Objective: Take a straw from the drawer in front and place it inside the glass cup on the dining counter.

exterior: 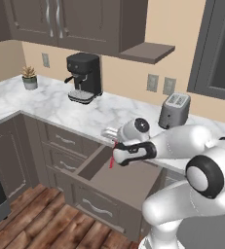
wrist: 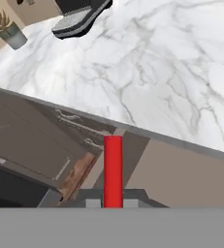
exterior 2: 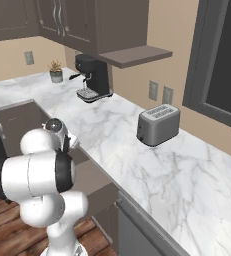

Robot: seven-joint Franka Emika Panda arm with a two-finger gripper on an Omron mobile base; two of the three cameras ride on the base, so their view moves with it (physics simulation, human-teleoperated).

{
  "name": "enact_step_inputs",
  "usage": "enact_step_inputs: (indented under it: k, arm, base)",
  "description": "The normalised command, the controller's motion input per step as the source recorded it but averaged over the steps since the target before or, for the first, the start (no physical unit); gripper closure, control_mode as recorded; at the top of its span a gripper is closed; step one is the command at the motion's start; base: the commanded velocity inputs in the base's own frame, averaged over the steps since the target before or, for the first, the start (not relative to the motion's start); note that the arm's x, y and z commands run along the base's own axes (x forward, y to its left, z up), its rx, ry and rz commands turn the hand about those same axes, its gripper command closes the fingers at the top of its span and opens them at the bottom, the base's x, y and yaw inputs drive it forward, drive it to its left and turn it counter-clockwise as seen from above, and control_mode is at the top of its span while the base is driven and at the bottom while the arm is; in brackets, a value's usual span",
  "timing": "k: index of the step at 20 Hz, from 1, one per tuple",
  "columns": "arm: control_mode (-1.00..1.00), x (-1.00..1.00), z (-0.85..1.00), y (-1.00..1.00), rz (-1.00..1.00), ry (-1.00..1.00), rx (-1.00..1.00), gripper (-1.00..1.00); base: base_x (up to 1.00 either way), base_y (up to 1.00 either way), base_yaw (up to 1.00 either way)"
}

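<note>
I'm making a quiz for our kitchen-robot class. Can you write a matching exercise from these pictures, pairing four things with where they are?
Things:
1. straw
2. drawer
3. toaster
4. potted plant

Places:
A. on the marble worktop, near the wall outlets
B. pulled open below the worktop
C. between the fingers of the end effector
D. at the far corner of the worktop, beyond the coffee machine

Pairs: 1-C, 2-B, 3-A, 4-D
</note>
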Motion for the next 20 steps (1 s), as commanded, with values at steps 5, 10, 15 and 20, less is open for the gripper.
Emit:
enact_step_inputs:
  k: [5,10,15,20]
  arm:
    - [-1.0,0.36,1.0,0.0,0.0,0.0,0.0,1.0]
    - [-1.0,0.02,1.0,0.0,0.06,-0.01,-0.03,1.0]
    - [-1.0,-0.22,1.0,0.0,0.09,-0.09,-0.12,1.0]
    - [-1.0,-0.27,1.0,0.0,0.04,0.0,-0.14,1.0]
  base:
    - [0.0,0.0,0.0]
    - [0.0,0.0,0.0]
    - [0.0,0.0,0.0]
    - [0.0,0.0,0.0]
